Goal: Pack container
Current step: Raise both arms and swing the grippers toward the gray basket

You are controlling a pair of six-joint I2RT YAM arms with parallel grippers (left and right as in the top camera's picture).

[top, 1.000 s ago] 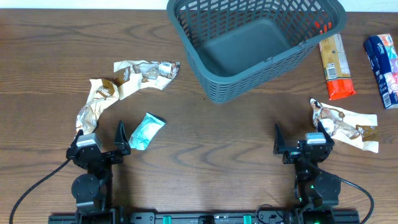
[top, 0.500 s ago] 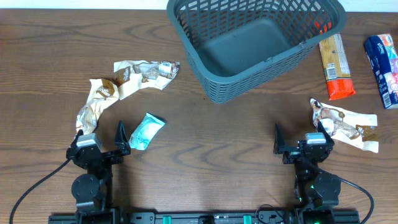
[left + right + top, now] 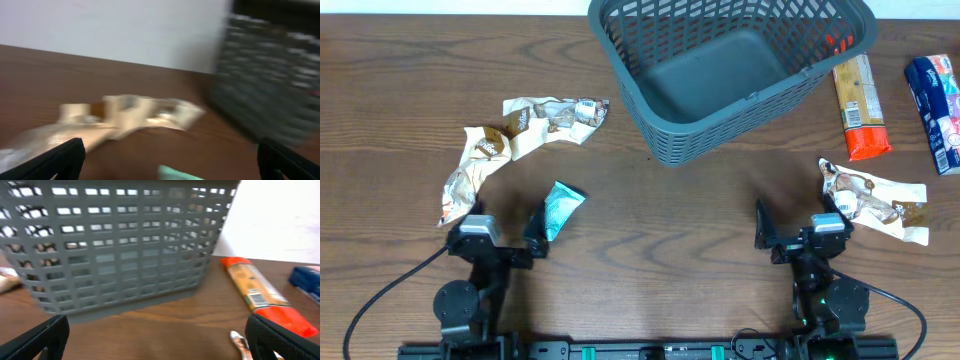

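Container [image 3: 718, 78] stands mouth-up, long axis running left-right, slightly skewed

Grey-blue lattice container [image 3: 720, 70], empty, tilted

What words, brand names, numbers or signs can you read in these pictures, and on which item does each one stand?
No text here can be read.
On the orange-and-tan packet: print and a pale label, too small to read.
On the blue packet: white print, too small.
On the teal packet: too small.
On the cream-and-brown wrappers: pictures and print, blurred.
On the container: no label visible.
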